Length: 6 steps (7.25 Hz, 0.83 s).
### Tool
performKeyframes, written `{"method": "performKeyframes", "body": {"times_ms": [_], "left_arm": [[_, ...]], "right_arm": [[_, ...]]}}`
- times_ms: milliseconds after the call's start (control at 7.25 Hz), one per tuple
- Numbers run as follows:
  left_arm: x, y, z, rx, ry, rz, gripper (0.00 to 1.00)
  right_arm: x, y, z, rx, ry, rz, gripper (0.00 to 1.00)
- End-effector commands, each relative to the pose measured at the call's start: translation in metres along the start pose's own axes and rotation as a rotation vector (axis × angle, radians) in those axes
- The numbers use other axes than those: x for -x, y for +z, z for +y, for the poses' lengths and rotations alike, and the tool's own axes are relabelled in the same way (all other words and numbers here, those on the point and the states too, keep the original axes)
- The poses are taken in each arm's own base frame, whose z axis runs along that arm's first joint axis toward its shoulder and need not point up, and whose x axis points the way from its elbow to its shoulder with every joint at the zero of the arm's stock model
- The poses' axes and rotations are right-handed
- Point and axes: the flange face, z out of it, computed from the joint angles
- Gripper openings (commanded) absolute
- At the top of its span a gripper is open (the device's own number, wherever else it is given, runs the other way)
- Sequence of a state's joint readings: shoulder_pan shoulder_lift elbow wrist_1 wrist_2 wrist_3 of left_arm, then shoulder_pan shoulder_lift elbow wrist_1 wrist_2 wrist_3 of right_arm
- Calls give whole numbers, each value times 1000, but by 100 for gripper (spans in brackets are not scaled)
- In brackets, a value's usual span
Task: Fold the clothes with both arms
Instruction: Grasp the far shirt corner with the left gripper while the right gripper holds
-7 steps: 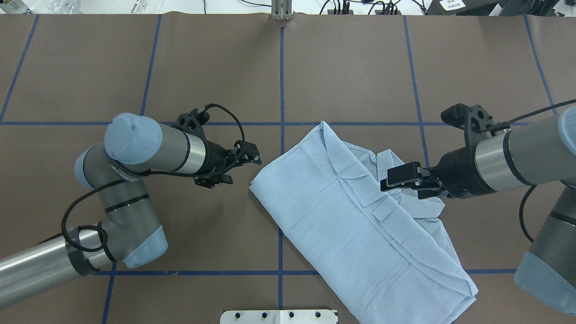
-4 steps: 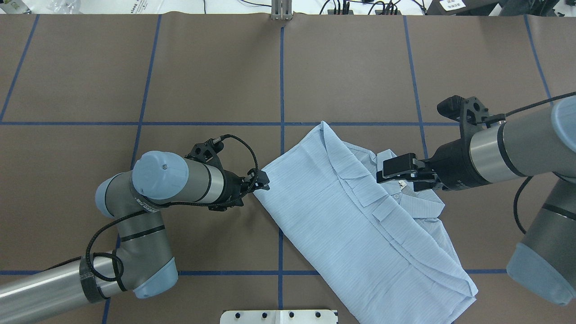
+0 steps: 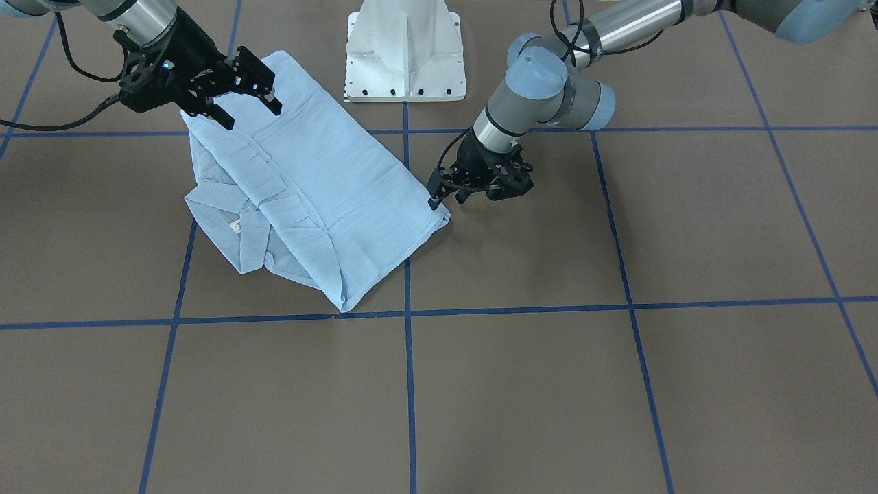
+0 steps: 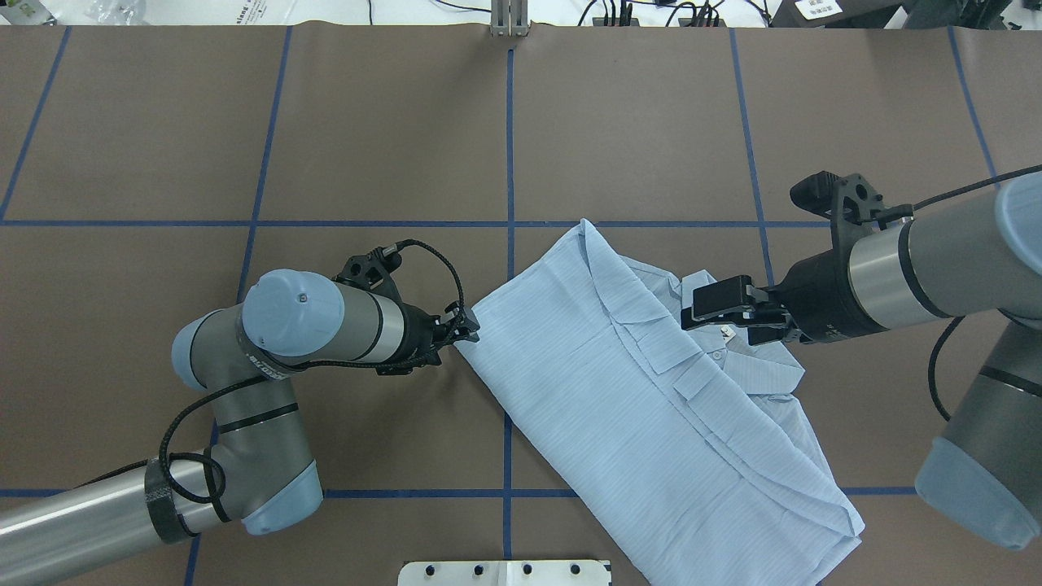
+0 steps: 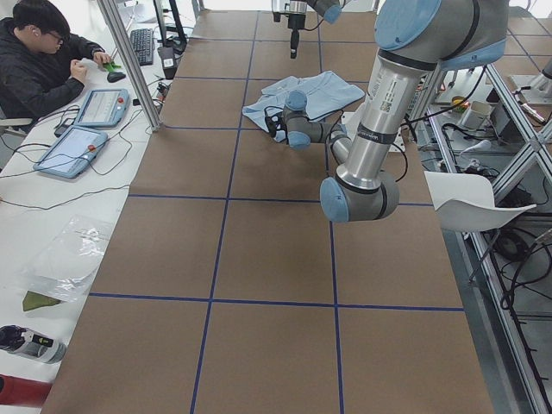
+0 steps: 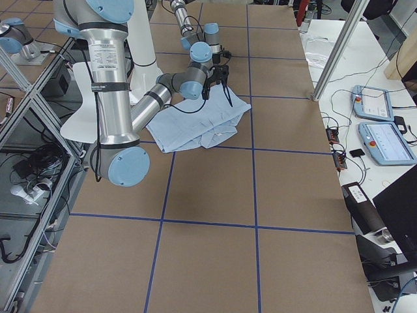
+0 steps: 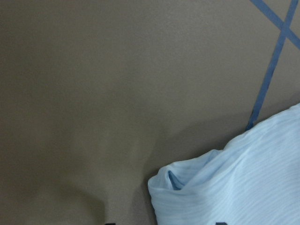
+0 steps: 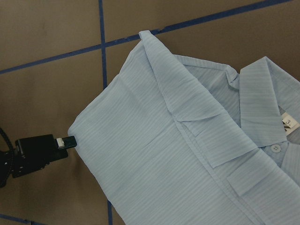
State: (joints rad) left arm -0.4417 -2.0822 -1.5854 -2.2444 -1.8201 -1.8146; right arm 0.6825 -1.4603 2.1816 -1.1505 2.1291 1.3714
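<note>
1. The shirt [image 4: 619, 407] lies flat on the bench [image 4: 366, 122] as a long slanted oblong, button side up with its sides turned in. It spans the gap between the two pincers, so each arm has a part of it within reach
2. Its collar [image 8: 262, 103], with a small white button [image 8: 275, 148] beside it, pokes out on the side nearest the right pincer. A plain folded corner points at the left pincer
3. The left pincer [image 4: 466, 327] sits low on the bench with its tips touching that corner's edge. The left wrist view shows only two dark slivers of tip set apart at its lower border, with the corner just ahead of them. I judge it closing but not yet grasping. The low, steeply downward approach probably serves to slip one finger under the thin cloth
4. The right pincer [image 3: 250, 115] hangs released, its fingers plainly parted, above the collar side of the shirt and touching nothing that I can see. It seems placed to take a matching hold, so both arms can lift together and keep the fold square
5. The left arm [image 4: 301, 317] is bent sharply at the elbow to get down to the bench, and the right arm [image 4: 936, 260] is bent sharply too, its pincer pointing steeply down
6. Blue tape lines [image 4: 510, 122] grid the bench, and one passes under the shirt close to the left pincer
7. The white pedestal base [image 3: 405, 48] stands behind both pincers, and a person [image 5: 34, 69] sits at a side table well away from them
</note>
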Motion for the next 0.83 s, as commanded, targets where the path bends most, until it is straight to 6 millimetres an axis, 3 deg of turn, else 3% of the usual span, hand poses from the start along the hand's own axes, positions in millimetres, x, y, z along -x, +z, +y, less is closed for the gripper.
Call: {"method": "performKeyframes", "body": {"times_ms": [0, 414, 552, 690], "left_arm": [[-9, 2, -2, -11, 3, 8, 70], [-13, 17, -5, -19, -6, -10, 64], [-14, 20, -6, -21, -9, -11, 42], [-17, 17, -8, -23, -10, -7, 0]], "right_arm": [[-2, 3, -2, 0, 4, 7, 100], [-3, 2, -2, -2, 5, 7, 100], [-3, 1, -3, -3, 6, 6, 100], [-3, 1, -3, -4, 6, 6, 100]]}}
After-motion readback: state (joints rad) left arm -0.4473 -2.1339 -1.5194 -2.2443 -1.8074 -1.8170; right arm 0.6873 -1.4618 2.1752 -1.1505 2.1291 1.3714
